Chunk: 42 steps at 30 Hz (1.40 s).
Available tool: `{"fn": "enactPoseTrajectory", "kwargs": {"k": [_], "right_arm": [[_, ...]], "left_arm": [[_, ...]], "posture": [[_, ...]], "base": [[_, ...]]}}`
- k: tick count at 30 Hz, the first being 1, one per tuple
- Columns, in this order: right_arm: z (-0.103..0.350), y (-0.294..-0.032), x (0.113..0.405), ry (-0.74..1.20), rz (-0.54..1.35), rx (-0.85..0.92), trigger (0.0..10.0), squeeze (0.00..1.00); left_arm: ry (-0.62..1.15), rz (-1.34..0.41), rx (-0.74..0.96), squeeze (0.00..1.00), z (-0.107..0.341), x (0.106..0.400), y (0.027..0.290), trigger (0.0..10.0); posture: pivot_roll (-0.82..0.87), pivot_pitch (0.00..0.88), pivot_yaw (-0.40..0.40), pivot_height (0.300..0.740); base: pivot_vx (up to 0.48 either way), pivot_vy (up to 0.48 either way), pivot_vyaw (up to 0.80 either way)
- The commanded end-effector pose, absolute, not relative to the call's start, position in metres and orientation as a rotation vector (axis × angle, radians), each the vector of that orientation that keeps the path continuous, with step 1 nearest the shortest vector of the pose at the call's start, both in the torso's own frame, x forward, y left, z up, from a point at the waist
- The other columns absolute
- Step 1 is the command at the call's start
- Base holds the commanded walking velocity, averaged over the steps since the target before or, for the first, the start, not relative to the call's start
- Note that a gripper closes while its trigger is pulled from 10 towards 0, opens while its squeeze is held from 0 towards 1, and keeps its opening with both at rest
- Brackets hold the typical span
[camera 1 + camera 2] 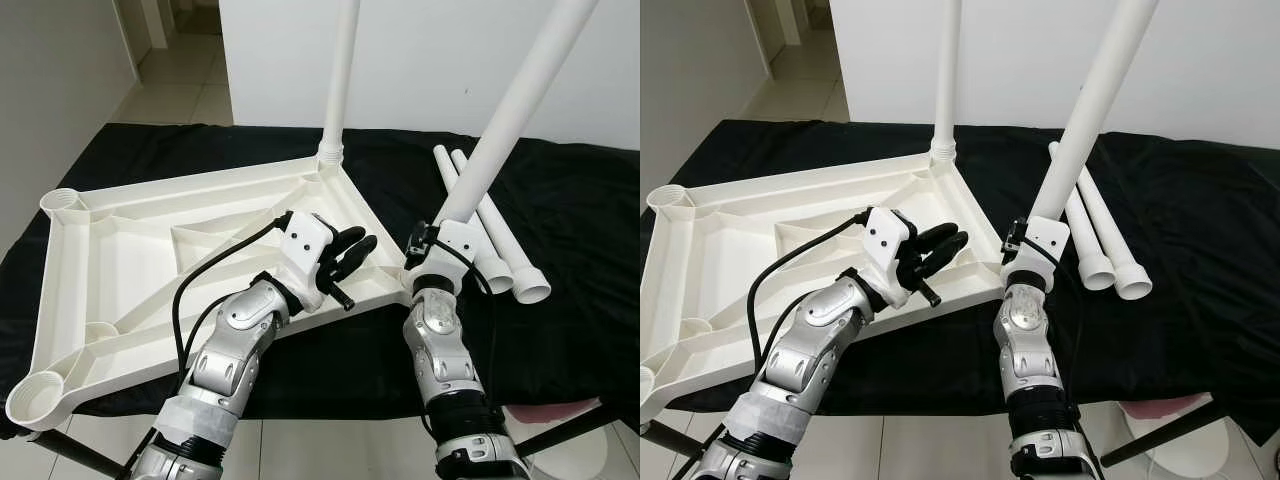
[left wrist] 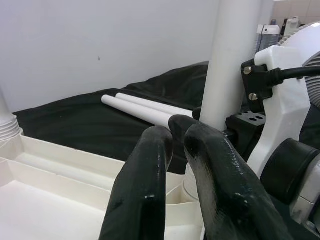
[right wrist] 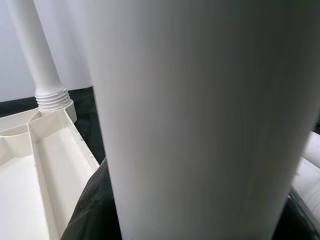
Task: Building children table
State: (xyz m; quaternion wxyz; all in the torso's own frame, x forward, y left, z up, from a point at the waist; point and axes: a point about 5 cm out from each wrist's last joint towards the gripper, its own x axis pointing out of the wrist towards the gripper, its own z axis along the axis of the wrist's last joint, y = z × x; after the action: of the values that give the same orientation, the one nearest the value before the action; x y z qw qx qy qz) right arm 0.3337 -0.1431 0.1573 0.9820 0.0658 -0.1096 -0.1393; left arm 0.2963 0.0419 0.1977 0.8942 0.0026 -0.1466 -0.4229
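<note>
A black cloth (image 1: 580, 200) covers the work surface; white wall (image 1: 430, 60) behind; tiled floor (image 1: 180, 100) beyond.

The left gripper (image 1: 352, 262) is hovering over the tabletop (image 1: 120, 250), fingers slightly apart; the right gripper (image 1: 432, 243) is clasping a leg (image 1: 510, 110) at its near corner.

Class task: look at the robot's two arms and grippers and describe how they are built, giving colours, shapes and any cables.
Both arms are jointed silver metal segments with rounded, shiny casings and black bands at the joints. Each wrist carries a white boxy housing with small dark screws. The left gripper has two long, rounded, glossy black fingers. A black cable loops from the left wrist housing down the forearm; a shorter one runs by the right gripper.
</note>
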Motion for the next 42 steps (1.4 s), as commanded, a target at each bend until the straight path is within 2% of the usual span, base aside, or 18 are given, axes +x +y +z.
{"fn": "enactPoseTrajectory", "kwargs": {"k": [1,2,3,4,5,15,18,19,20,21,25,28,32,42], "right_arm": [[0.131,-0.152,0.328,-0.114,-0.315,0.209,10.0,0.0],[0.135,-0.151,0.328,-0.141,-0.3,0.209,10.0,0.0],[0.137,-0.15,0.327,-0.159,-0.287,0.215,10.0,0.47],[0.137,-0.15,0.327,-0.159,-0.287,0.215,10.0,0.47],[0.141,-0.15,0.326,-0.189,-0.273,0.222,10.0,1.0],[0.152,-0.156,0.325,-0.281,-0.213,0.15,10.0,1.0],[0.153,-0.158,0.325,-0.281,-0.139,0.141,10.0,1.0],[0.153,-0.158,0.325,-0.279,-0.118,0.133,10.0,0.44],[0.153,-0.158,0.325,-0.279,-0.118,0.133,10.0,0.44],[0.152,-0.159,0.325,-0.274,-0.091,0.139,10.0,0.0],[0.152,-0.16,0.323,-0.281,-0.029,0.133,10.0,0.0],[0.155,-0.161,0.318,-0.289,0.118,0.102,10.0,0.0],[0.157,-0.163,0.316,-0.293,0.205,0.084,10.0,0.0],[0.159,-0.185,0.32,-0.232,0.38,0.028,10.0,0.0]], "left_arm": [[-0.291,-0.897,0.002,0.0,0.196,0.294,0.04,10.0],[-0.291,-0.896,0.001,0.0,0.196,0.294,0.04,10.0],[-0.29,-0.896,-0.001,0.0,0.196,0.294,0.04,10.0],[-0.29,-0.896,-0.001,0.0,0.196,0.294,0.04,10.0],[-0.29,-0.896,-0.001,0.0,0.196,0.294,0.04,10.0],[-0.289,-0.902,-0.007,0.0,0.196,0.294,0.038,10.0],[-0.29,-0.903,-0.007,0.0,0.196,0.294,0.038,10.0],[-0.29,-0.903,-0.007,0.0,0.196,0.294,0.038,10.0],[-0.29,-0.903,-0.007,0.0,0.196,0.294,0.038,10.0],[-0.29,-0.903,-0.006,0.0,0.196,0.294,0.038,10.0],[-0.289,-0.904,-0.006,0.0,0.196,0.294,0.038,10.0],[-0.264,-0.944,0.011,0.0,0.192,0.291,0.035,10.0],[-0.24,-0.981,0.033,0.0,0.186,0.287,0.033,10.0],[-0.199,-1.044,0.064,0.0,0.176,0.277,0.028,10.0]], "posture": [[0.0,0.076,0.001,0.74],[0.0,0.076,0.001,0.74],[0.0,0.076,0.001,0.74],[0.0,0.076,0.001,0.74],[0.0,0.075,0.002,0.74],[-0.01,0.074,0.005,0.74],[-0.01,0.073,0.005,0.74],[-0.01,0.073,0.005,0.74],[-0.01,0.073,0.005,0.74],[-0.01,0.073,0.005,0.74],[-0.01,0.072,0.006,0.74],[-0.01,0.073,0.006,0.74],[-0.01,0.073,0.008,0.74],[-0.01,0.074,0.014,0.74]], "base": [[0.0,0.0,0.0],[0.0,0.0,0.0],[0.0,0.0,0.0],[0.0,0.0,0.0],[0.0,0.0,0.0],[0.0,0.0,0.0],[0.0,0.0,0.0],[0.0,0.0,0.0],[0.0,0.0,0.0],[0.0,0.0,0.0],[0.0,0.0,0.0],[0.0,0.0,0.0],[0.0,0.0,0.0],[0.0,0.0,0.0]]}}
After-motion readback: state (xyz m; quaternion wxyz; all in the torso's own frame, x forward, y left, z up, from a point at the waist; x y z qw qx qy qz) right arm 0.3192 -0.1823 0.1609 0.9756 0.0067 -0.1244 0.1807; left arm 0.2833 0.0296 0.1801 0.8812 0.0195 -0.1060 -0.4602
